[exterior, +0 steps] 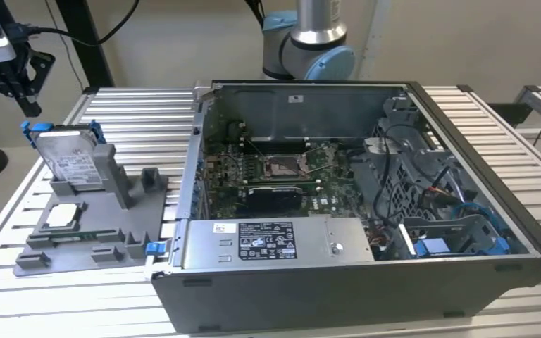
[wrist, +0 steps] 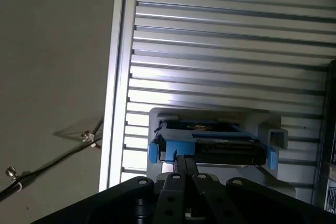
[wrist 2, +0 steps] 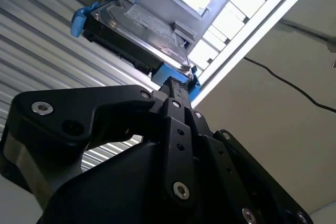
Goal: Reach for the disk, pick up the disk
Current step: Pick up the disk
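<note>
At the exterior view's left, the gripper hangs above the far-left edge of the slatted table. Its fingers are drawn together and hold nothing. It is near the disk but does not touch it, so I judge the reach to be under way and the pick not yet made.

Just right of and below the gripper, the disk stands on edge in a slot of a grey fixture. Its labelled face leans slightly back and its blue rails stick out at the top corners. Standing it upright seems meant to leave the top edge free for a grasp from above. Both wrist views look down past the closed fingertips onto that edge, with the blue rail end close under them.

Nearer on the same fixture, a small square processor chip lies flat in its own recess, apart from the disk.

To the right, an open computer case lies on its side, its board and cables exposed. The arm's base rises beyond its far wall.
</note>
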Tool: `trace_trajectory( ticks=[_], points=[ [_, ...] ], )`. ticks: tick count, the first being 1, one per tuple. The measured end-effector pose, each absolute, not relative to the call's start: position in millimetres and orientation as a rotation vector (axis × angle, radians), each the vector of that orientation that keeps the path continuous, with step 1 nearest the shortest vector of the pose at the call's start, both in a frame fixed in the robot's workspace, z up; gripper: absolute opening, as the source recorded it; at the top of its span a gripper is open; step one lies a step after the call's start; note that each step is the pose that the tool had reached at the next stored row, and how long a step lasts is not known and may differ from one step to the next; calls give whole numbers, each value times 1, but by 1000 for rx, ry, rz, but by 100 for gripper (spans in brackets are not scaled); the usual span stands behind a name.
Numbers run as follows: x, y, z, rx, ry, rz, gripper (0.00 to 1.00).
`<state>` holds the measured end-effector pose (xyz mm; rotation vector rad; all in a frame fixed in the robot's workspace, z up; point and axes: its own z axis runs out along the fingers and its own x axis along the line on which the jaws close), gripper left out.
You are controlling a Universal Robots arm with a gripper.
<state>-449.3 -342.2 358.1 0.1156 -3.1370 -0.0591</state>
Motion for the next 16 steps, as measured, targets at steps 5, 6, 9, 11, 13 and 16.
trace_trajectory(
  ticks=[5,6,9,11,13,16],
  points=[
    [-449,-342,358,190,-3132,-59,0],
    [-449,-342,358,210,-3131,-59,0],
    [-449,-342,358,275,-3125,-59,0],
    [-449,-342,358,316,-3121,-59,0],
    [-449,-342,358,354,-3116,-59,0],
    [-449,-342,358,412,-3108,-58,0]
  ],
)
